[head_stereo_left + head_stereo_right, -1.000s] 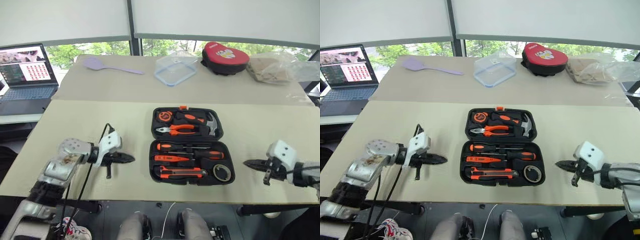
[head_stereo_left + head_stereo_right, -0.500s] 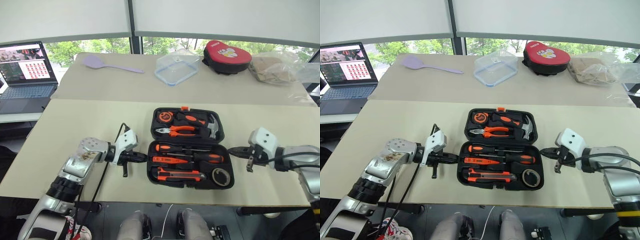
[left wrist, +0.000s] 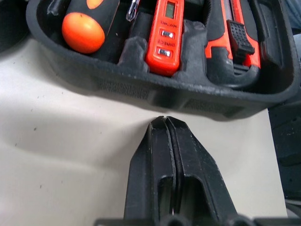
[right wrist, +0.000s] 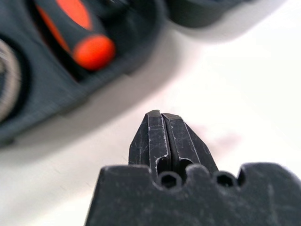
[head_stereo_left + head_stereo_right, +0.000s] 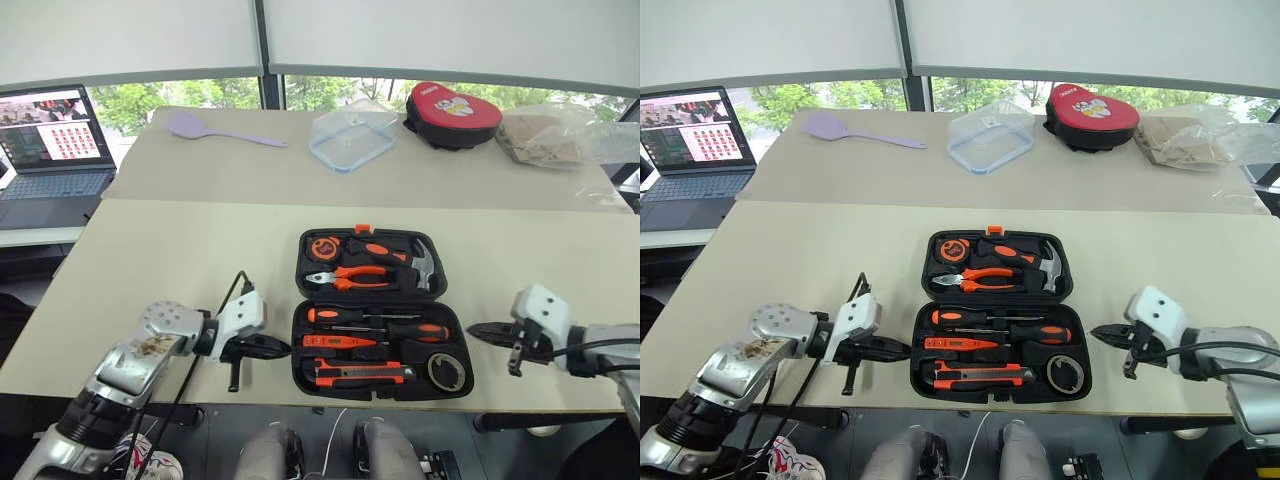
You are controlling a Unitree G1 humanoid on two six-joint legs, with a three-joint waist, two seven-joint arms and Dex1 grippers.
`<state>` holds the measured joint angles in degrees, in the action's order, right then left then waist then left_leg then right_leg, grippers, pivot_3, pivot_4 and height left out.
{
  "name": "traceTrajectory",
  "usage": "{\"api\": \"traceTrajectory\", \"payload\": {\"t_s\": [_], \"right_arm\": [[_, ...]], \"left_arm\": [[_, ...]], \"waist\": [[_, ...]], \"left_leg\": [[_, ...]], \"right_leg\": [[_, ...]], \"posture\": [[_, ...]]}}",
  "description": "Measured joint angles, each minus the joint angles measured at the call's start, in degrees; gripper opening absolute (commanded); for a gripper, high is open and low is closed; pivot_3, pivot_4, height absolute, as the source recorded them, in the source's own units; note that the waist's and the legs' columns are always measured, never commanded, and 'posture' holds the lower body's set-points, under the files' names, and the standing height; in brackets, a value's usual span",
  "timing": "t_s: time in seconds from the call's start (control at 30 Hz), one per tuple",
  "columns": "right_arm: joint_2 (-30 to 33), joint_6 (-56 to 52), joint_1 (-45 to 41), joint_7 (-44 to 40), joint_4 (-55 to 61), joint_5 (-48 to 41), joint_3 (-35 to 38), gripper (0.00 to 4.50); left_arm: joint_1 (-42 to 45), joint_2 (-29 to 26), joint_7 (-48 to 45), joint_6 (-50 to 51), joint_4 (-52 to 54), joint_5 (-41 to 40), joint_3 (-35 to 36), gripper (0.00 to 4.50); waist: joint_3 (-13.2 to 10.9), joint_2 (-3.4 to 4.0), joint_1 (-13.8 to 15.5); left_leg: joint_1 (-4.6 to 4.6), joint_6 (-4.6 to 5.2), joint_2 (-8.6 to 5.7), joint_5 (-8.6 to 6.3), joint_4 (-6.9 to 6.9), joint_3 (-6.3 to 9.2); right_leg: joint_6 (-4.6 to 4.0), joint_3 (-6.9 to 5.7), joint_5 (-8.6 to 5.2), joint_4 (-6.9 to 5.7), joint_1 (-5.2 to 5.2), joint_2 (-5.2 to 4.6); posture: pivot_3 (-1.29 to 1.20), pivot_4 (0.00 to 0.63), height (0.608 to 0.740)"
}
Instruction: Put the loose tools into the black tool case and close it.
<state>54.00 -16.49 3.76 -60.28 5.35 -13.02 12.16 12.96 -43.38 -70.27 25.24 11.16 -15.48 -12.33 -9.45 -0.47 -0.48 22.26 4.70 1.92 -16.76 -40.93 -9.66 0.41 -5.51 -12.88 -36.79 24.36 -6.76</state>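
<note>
Both arms reaching in beside the tool case, left gripper (image 5: 283, 349) and right gripper (image 5: 474, 331) pressed together, empty.

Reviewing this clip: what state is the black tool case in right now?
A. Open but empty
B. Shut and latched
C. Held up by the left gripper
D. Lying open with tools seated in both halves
D: the tool case lies open flat on the table, with tools seated in both halves.

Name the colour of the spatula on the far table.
Pale purple spatula, clearest in the left eye view.
</note>
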Motion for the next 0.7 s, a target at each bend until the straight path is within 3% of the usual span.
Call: {"api": "traceTrajectory", "payload": {"t_s": [0.03,0.07,0.17,0.3,0.4,0.47,0.7], "right_arm": [[0.1,0.1,-0.1,0.6,-0.6,0.4,0.3,0.0],[0.2,0.0,-0.7,1.7,-1.6,0.8,0.5,0.58],[0.2,-1.5,-5.4,4.8,-3.5,1.0,1.7,1.54],[-0.5,-10.1,-15.6,8.6,-3.7,-2.1,2.8,2.83],[-4.5,-21.3,-25.5,12.1,-5.0,-5.8,1.4,4.03],[-5.9,-24.9,-28.7,13.4,-6.1,-6.4,0.4,4.46],[-13.1,-34.1,-42.3,19.2,-15.9,-6.0,-5.7,4.46]], "left_arm": [[0.1,-0.2,0.1,-0.1,-0.5,-0.1,0.2,0.07],[0.5,-0.3,0.6,0.1,-1.5,-0.1,0.7,0.0],[6.0,0.2,4.8,3.3,-8.1,-0.3,3.2,0.78],[16.2,2.6,11.1,11.9,-16.2,-1.8,9.0,2.28],[23.8,7.6,15.2,21.0,-19.0,-5.3,11.9,3.55],[25.9,9.6,17.0,24.1,-20.1,-6.6,12.8,4.0],[34.2,19.5,24.0,32.2,-25.8,-8.4,12.3,4.0]], "waist": [[0.0,0.0,0.0],[0.0,0.0,0.0],[0.0,-0.01,0.0],[0.0,-0.1,0.0],[0.0,-0.12,0.1],[0.0,-0.12,0.1],[0.0,-0.13,0.0]], "left_leg": [[0.0,0.0,0.0,0.0,0.0,0.0],[-0.01,0.0,0.0,0.0,0.0,0.0],[0.03,-0.07,0.0,0.05,-0.01,0.01],[0.07,-0.06,0.01,0.15,-0.01,0.04],[0.14,-0.03,-0.01,0.17,-0.11,0.02],[0.27,-0.02,-0.04,0.18,-0.08,0.01],[0.54,-0.03,-0.12,0.2,-0.04,-0.03]], "right_leg": [[0.0,0.0,0.0,0.0,0.0,0.0],[0.0,0.0,0.0,0.0,0.0,0.0],[-0.07,-0.01,0.06,-0.03,0.04,0.01],[-0.11,-0.02,0.22,-0.03,0.05,0.08],[-0.05,-0.07,0.21,-0.07,0.02,0.15],[-0.04,-0.11,0.21,0.0,0.13,0.18],[0.01,-0.27,0.21,0.0,0.3,0.26]], "posture": [[0.0,0.15,0.731],[0.0,0.15,0.731],[0.0,0.15,0.731],[0.0,0.15,0.731],[0.0,0.15,0.731],[0.0,0.15,0.731],[0.0,0.15,0.731]]}}
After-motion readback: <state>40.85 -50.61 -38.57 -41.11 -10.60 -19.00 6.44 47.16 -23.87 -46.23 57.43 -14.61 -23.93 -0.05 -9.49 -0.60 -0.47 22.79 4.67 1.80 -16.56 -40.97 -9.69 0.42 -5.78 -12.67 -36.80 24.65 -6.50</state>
